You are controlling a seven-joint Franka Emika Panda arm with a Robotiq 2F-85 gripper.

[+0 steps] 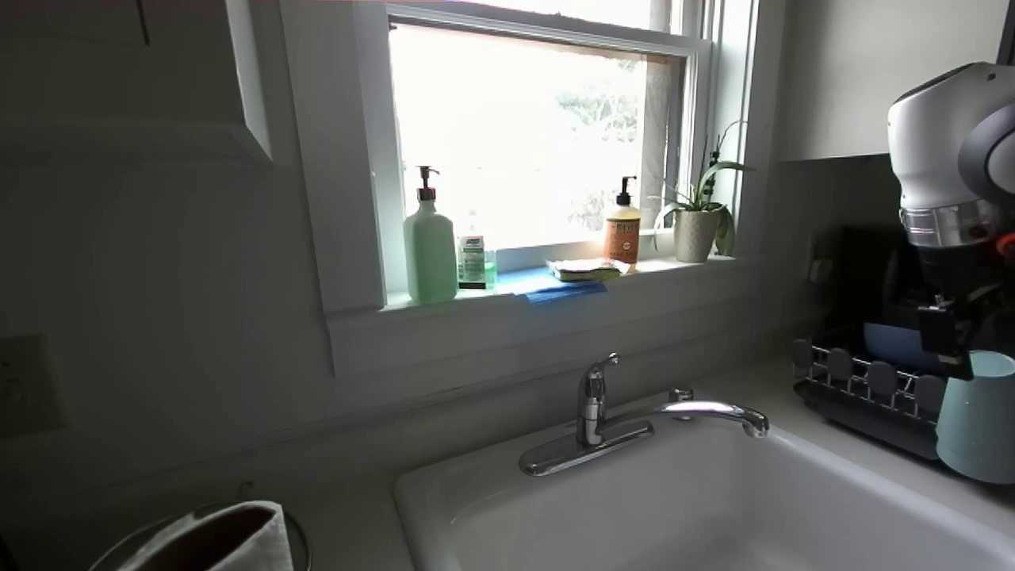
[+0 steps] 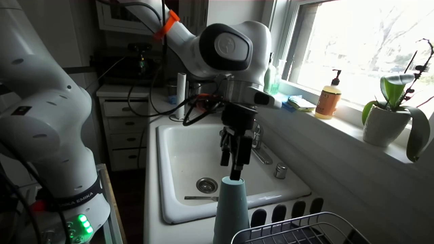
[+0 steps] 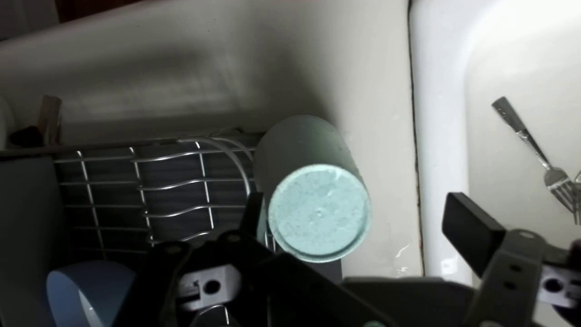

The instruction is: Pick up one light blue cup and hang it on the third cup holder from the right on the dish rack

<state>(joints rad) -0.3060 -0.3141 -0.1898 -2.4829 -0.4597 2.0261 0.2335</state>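
The light blue cup (image 1: pixel 979 420) stands upside down at the sink-side end of the dish rack (image 2: pixel 271 228), in line with its dark cup holders (image 1: pixel 882 379). In an exterior view the cup (image 2: pixel 232 211) tapers upward. Its round base (image 3: pixel 320 213) faces the wrist camera. I cannot tell whether it hangs on a holder. My gripper (image 3: pixel 363 222) is open and empty, pointing down at the cup's top. In the wrist view the left finger is close beside the base; the right finger is well away, over the sink edge. The gripper also shows in both exterior views (image 1: pixel 947 349) (image 2: pixel 234 162).
A blue bowl (image 3: pixel 86 290) lies in the rack. The white sink (image 2: pixel 169 169) with forks (image 3: pixel 529 141) and a chrome faucet (image 1: pixel 595 412) lies beside the rack. Soap bottles (image 1: pixel 622 234) and a potted orchid (image 1: pixel 694 235) stand on the window sill.
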